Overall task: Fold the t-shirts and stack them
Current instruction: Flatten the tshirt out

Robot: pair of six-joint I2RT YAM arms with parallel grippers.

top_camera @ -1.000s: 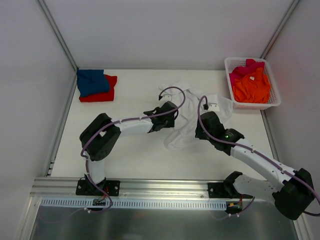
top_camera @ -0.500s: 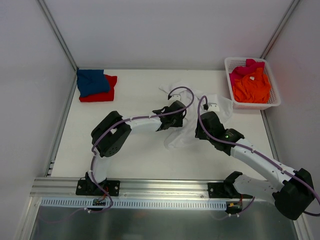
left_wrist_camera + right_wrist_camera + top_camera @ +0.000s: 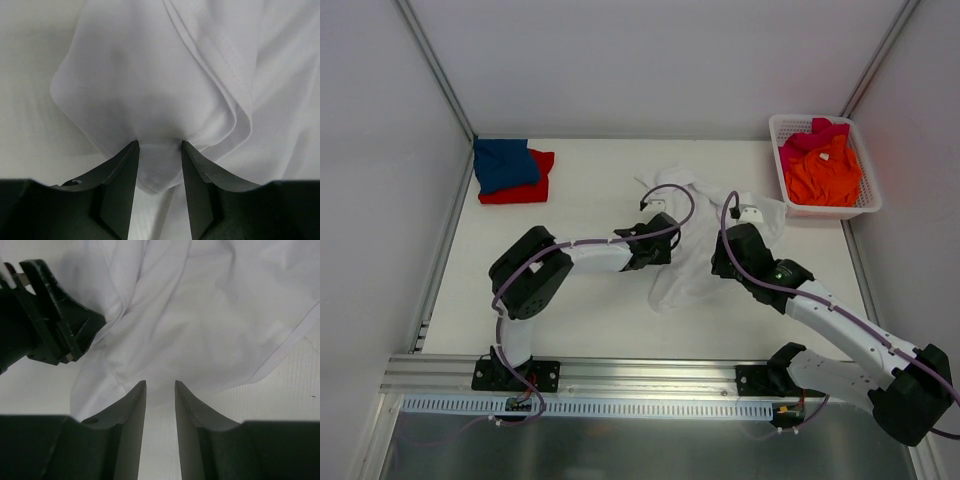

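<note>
Drawn nearer the counter's (image 3: 590, 320) near edge, my left tool (image 3: 159, 146) clamps the white t-shirt (image 3: 695, 258); right tool (image 3: 160, 385) holds nothing; label (image 3: 750, 212) unreadable.

T-shirts, five: one white t-shirt (image 3: 692, 262), one blue t-shirt (image 3: 504, 163), one red t-shirt (image 3: 534, 189), one orange t-shirt (image 3: 823, 176), one pink t-shirt (image 3: 815, 133) (last two in the basket (image 3: 830, 211)). Baskets, one. Robot arms, two: left arm (image 3: 588, 255), right arm (image 3: 832, 317).
</note>
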